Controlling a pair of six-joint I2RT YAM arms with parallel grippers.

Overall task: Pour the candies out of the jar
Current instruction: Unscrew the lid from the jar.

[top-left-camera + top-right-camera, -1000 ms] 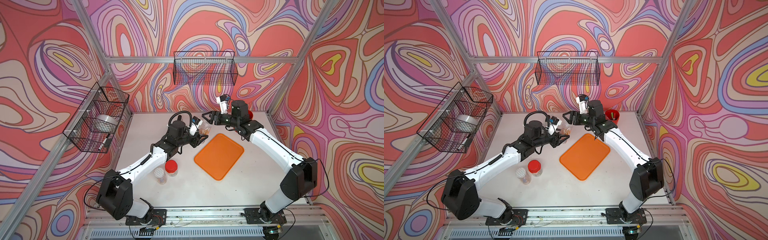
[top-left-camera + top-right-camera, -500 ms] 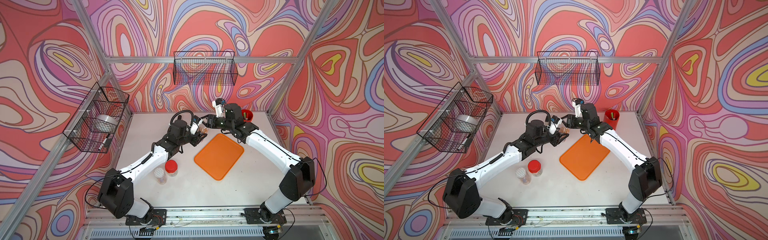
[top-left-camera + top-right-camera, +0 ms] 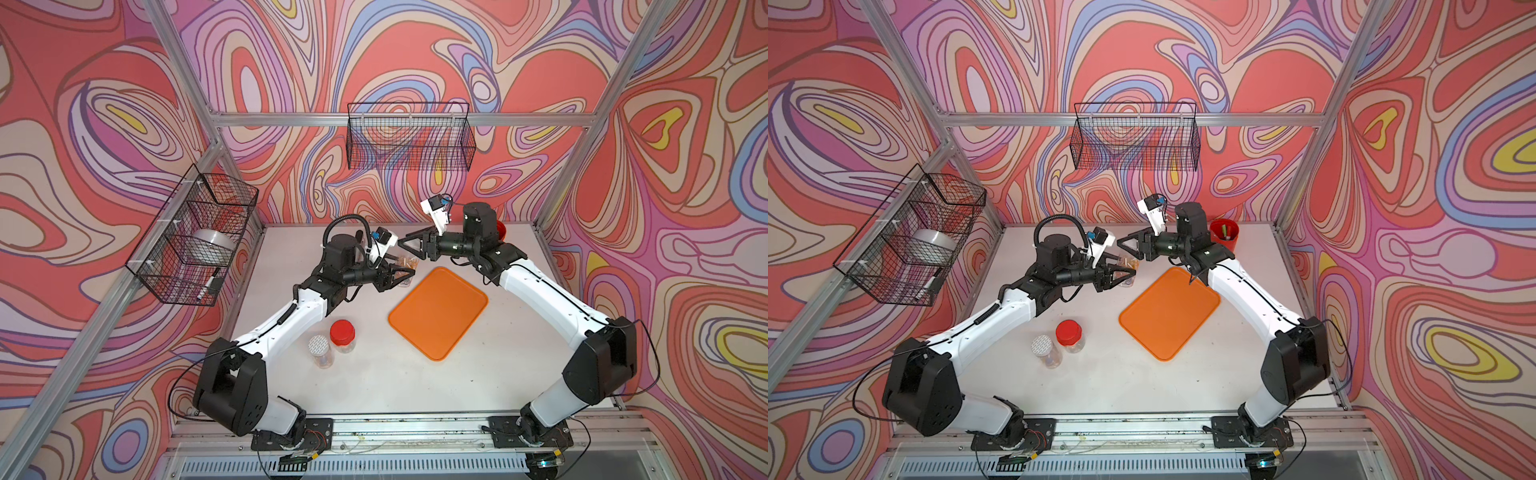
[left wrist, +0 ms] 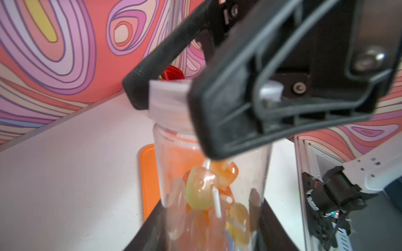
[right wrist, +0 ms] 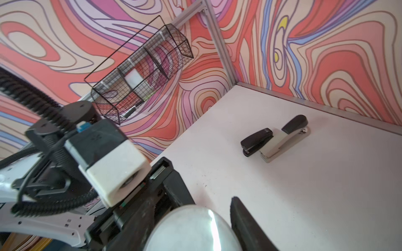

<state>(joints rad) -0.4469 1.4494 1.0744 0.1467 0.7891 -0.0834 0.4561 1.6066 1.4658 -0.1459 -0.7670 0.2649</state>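
A clear jar [image 3: 405, 272] [image 3: 1128, 272] is held upright in the air, well above the table, near the orange tray's far corner. My left gripper [image 3: 402, 277] [image 4: 212, 219] is shut on the jar's lower body. In the left wrist view the candies [image 4: 201, 190], orange and yellow-green lollipops with white sticks, fill the jar [image 4: 174, 165] to about half. A white lid [image 4: 169, 102] [image 5: 191, 230] caps it. My right gripper [image 3: 406, 246] [image 5: 191, 217] comes in from the right and is shut on the lid, one finger [image 5: 245, 223] on each side.
The orange tray [image 3: 438, 316] lies at mid table. A red-lidded jar [image 3: 343, 334] and a white-lidded jar [image 3: 320, 349] stand front left. A red cup [image 3: 1224, 235] with pens is at the back right. Two staplers [image 5: 276, 139] lie near the back wall. Wire baskets [image 3: 409, 137] [image 3: 195, 237] hang on the walls.
My right gripper has moved left over the jar and closed on its lid. The left gripper has kept its hold on the jar in the same place.
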